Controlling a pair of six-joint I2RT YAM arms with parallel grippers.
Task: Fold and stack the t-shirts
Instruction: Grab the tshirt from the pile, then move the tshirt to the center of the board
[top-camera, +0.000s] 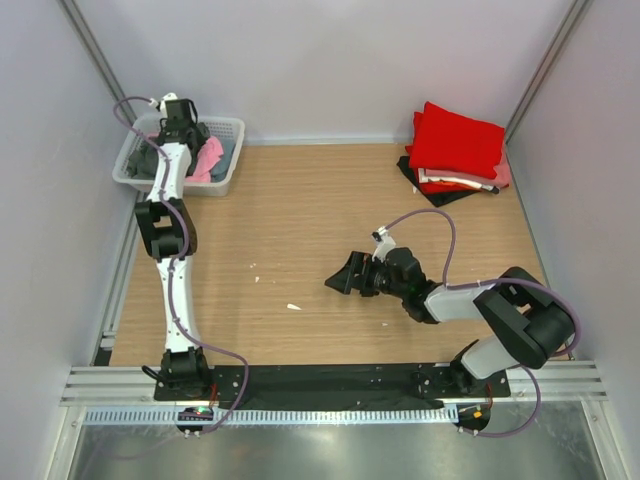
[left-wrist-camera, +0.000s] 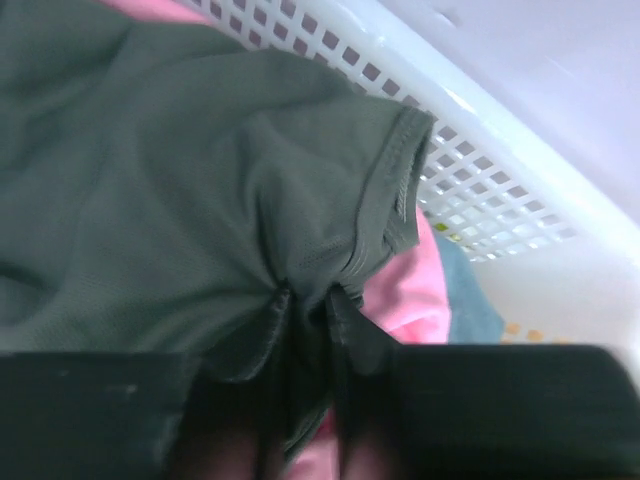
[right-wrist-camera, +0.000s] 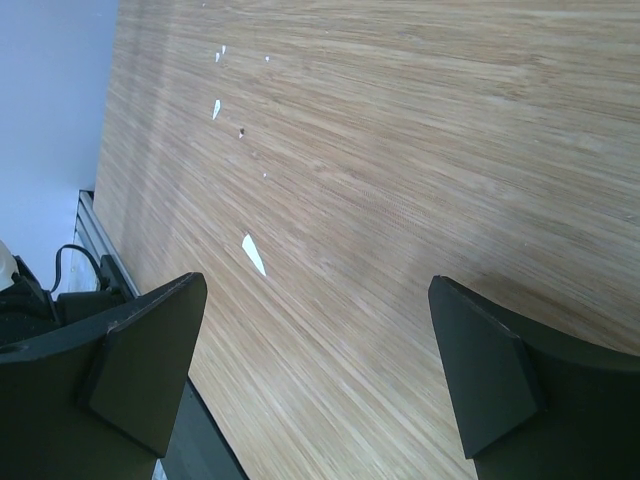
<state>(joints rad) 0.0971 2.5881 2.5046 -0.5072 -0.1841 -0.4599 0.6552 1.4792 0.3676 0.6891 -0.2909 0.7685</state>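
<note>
I am reaching my left tool (left-wrist-camera: 305, 295) down into the white latticed basket (left-wrist-camera: 470, 190), and its two fingers are pinching close together on a bunched fold of the dark grey t-shirt (left-wrist-camera: 180, 170). That shirt is lying crumpled on top of the basket's load, one hemmed sleeve pointing toward the basket's wall. A pink t-shirt (left-wrist-camera: 410, 280) is lying under it inside the basket, and a bit of blue-grey cloth (left-wrist-camera: 465, 290) is showing beside the pink one, against the basket wall.

My right tool (right-wrist-camera: 318, 290) is hovering over the bare wooden counter (right-wrist-camera: 420, 140), well apart from the basket, its jaws spread wide and gripping nothing. A small white scrap (right-wrist-camera: 253, 253) is lying on the wood below it.

Across the counter from the basket, in the other far corner, a folded red t-shirt (top-camera: 458, 140) is sitting on top of a stack, with a black t-shirt (top-camera: 425, 188) at the bottom.
</note>
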